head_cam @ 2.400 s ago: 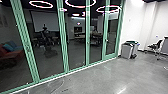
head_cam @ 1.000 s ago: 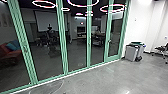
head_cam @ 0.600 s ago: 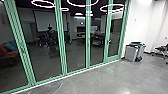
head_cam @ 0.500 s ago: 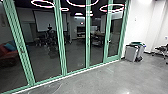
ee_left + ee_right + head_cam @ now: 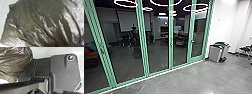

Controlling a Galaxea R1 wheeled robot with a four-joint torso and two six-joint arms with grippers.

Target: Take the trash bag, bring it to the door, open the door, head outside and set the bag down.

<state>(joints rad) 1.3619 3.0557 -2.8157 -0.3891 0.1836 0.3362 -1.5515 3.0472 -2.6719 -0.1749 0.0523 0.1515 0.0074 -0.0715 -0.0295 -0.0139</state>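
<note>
Viewpoint shifts along the glass wall (image 5: pixel 142 37); the bag (image 5: pixel 36 23) is by the base (image 5: pixel 61 72).
Head view: the nearer green posts slide leftward since the earlier frames while the bins (image 5: pixel 215 53) barely shift, so the robot is driving, likely bringing the bag towards the door (image 5: pixel 197 47), if that handled panel is the one; it looks closed. Left wrist view: the bag spreads wide, its folds drawing together towards one end; I cannot tell whether the left gripper is open or gripping it. Right wrist view: the bag tapers to a narrow neck near the bar (image 5: pixel 22 87), its long axis running from there to the full body, probably neck up; the right gripper's state I cannot tell.
</note>
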